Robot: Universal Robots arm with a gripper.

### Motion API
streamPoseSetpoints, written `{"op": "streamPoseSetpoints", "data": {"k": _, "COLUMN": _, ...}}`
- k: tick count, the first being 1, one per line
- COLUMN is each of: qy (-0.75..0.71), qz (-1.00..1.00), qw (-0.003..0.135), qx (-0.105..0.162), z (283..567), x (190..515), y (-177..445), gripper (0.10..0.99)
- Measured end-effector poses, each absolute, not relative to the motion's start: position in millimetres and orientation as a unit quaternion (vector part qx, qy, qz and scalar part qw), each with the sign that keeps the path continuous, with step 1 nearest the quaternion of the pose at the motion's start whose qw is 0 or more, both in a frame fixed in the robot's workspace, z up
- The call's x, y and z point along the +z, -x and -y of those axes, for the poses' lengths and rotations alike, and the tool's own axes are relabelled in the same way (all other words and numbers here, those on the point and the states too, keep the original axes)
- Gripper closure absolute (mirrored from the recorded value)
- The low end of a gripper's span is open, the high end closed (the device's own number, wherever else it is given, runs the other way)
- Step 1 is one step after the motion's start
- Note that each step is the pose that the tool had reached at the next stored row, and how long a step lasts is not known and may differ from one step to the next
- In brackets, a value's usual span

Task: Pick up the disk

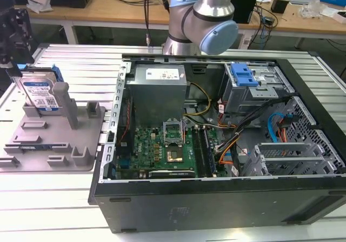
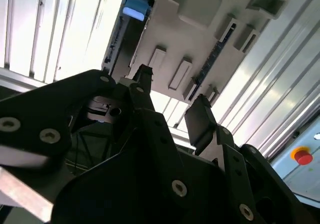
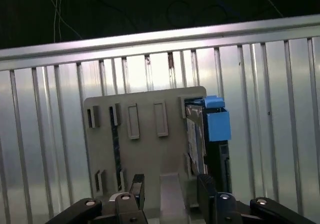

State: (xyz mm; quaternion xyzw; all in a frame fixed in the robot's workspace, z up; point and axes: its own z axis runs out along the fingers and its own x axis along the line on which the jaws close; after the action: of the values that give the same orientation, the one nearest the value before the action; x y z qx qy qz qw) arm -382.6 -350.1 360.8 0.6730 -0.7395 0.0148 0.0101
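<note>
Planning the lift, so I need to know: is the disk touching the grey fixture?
Touching. In the exterior view the disk stands on edge in the grey fixture, its lower edge seated behind the fixture's upright posts.

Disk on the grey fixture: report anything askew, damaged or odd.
Nothing stands out. The disk stands on edge in the grey fixture, beside an upright post; the end effector hangs open, apart from it.

Open PC case [image 1: 216, 204] w/ mobo [image 1: 157, 150], grey fixture [image 1: 65, 144] beside.
</note>
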Motion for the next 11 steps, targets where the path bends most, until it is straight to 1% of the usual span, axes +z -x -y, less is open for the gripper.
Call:
{"op": "streamPoseSetpoints", "data": {"k": 7, "qy": -0.674, "qz": 0.739, "qw": 0.011, "qx": 0.015, "z": 316.2, "x": 360.8, "y": 393.8, "gripper": 0.545}}
{"op": "streamPoseSetpoints", "data": {"k": 9, "qy": -0.677, "qz": 0.736, "qw": 0.011, "qx": 0.016, "z": 309.8, "x": 360.5, "y": 399.7, "gripper": 0.545}}
{"op": "streamPoseSetpoints", "data": {"k": 11, "qy": -0.683, "qz": 0.73, "qw": 0.011, "qx": 0.016, "z": 309.7, "x": 359.9, "y": 401.6, "gripper": 0.545}}
